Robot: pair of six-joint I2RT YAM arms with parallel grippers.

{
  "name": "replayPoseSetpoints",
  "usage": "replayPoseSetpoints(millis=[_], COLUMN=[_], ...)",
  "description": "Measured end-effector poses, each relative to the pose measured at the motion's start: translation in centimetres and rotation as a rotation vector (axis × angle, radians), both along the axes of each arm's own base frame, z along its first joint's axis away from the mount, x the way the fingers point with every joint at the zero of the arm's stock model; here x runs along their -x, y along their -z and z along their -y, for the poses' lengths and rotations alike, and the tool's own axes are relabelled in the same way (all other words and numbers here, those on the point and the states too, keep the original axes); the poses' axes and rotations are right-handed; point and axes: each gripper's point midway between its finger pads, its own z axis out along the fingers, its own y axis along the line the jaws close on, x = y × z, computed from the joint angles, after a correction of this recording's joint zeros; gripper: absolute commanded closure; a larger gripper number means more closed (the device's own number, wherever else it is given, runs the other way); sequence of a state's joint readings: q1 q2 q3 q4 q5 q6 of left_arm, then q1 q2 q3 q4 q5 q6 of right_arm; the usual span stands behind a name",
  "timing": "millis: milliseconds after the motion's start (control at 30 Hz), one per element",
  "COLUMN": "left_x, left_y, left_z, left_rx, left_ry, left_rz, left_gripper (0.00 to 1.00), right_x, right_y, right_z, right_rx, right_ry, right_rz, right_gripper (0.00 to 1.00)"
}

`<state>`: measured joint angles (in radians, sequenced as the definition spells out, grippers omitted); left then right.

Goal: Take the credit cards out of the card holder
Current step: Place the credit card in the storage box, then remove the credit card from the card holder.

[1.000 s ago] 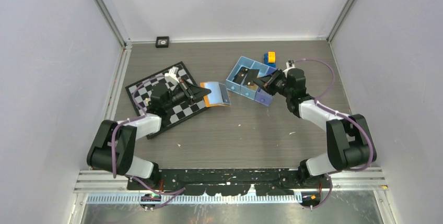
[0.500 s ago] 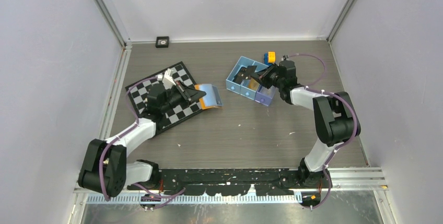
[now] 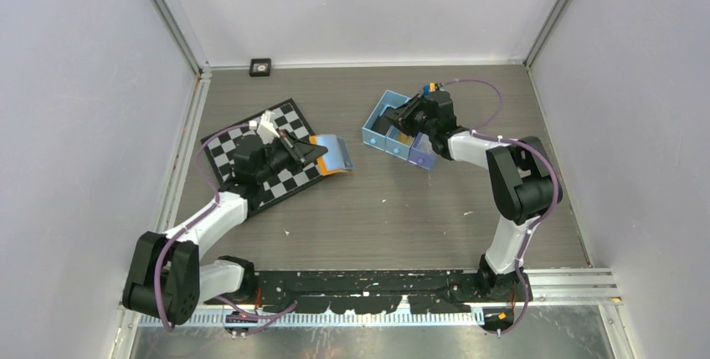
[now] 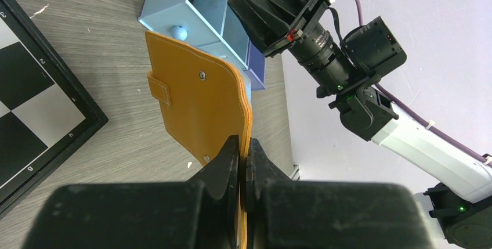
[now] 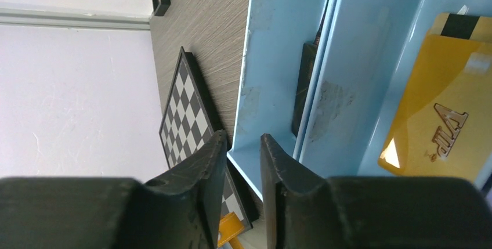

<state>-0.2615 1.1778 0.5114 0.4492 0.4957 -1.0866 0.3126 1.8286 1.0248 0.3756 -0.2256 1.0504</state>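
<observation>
My left gripper (image 4: 245, 150) is shut on the bottom edge of the orange card holder (image 4: 197, 98), which stands up from the jaws with its small tab to the left. From above, the card holder (image 3: 335, 151) shows its greyish inside, at the right edge of the checkerboard. Over the blue tray hangs my right gripper (image 5: 242, 144), open, with nothing between its fingers. A gold credit card (image 5: 441, 115) lies in one tray compartment. A dark card (image 5: 304, 86) stands against a divider in the compartment beside it. The right gripper (image 4: 272, 14) points left and somewhat down over the tray.
The blue three-compartment tray (image 3: 378, 141) sits at the back centre-right. Under the left arm lies a black-and-white checkerboard (image 3: 289, 116). Behind the tray a small yellow-and-blue block (image 3: 432, 88) peeks out. A small black square (image 3: 260, 66) rests by the back wall.
My right gripper has moved back and left over the tray, and its jaws have parted. The left gripper has pulled the card holder slightly left.
</observation>
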Motion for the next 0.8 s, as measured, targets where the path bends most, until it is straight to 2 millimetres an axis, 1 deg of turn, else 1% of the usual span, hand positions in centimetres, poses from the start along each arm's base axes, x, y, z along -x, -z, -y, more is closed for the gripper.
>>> replayPoseSetpoints(millis=[133, 233, 300, 367, 500, 533, 600, 633, 700, 800], left_x=[0.0, 0.0, 0.0, 0.0, 0.1, 0.2, 0.3, 0.4, 0.7, 1.4], left_y=[0.1, 0.1, 0.1, 0.1, 0.2, 0.3, 0.4, 0.5, 0.6, 0.6], left_z=[0.0, 0.0, 0.0, 0.0, 0.0, 0.0, 0.0, 0.0, 0.3, 1.0], left_rx=[-0.002, -0.002, -0.001, -0.001, 0.004, 0.007, 0.013, 0.016, 0.026, 0.040], left_ry=[-0.002, -0.003, -0.003, -0.003, -0.003, -0.002, 0.001, 0.005, 0.021, 0.053], left_rz=[-0.004, -0.005, -0.005, -0.005, -0.004, -0.002, 0.003, 0.008, 0.016, 0.029], left_gripper=[1.00, 1.00, 1.00, 1.00, 1.00, 1.00, 1.00, 1.00, 1.00, 1.00], right_x=[0.0, 0.9, 1.8, 2.9, 6.3, 7.1, 8.7, 9.4, 10.6, 12.1], right_y=[0.2, 0.2, -0.3, -1.6, -6.3, -7.5, -8.7, -8.8, -8.0, -5.4], right_z=[0.3, 0.8, 1.2, 1.7, 2.2, 2.3, 2.4, 2.4, 2.2, 1.7], right_rx=[0.016, 0.034, 0.049, 0.077, 0.103, 0.099, 0.097, 0.099, 0.106, 0.117], right_ry=[0.017, 0.019, 0.020, 0.018, -0.003, -0.008, -0.024, -0.033, -0.056, -0.115], right_rz=[0.000, -0.005, -0.008, 0.006, 0.106, 0.135, 0.177, 0.187, 0.183, 0.130], right_gripper=[0.59, 0.51, 0.43, 0.36, 0.21, 0.20, 0.19, 0.18, 0.17, 0.16])
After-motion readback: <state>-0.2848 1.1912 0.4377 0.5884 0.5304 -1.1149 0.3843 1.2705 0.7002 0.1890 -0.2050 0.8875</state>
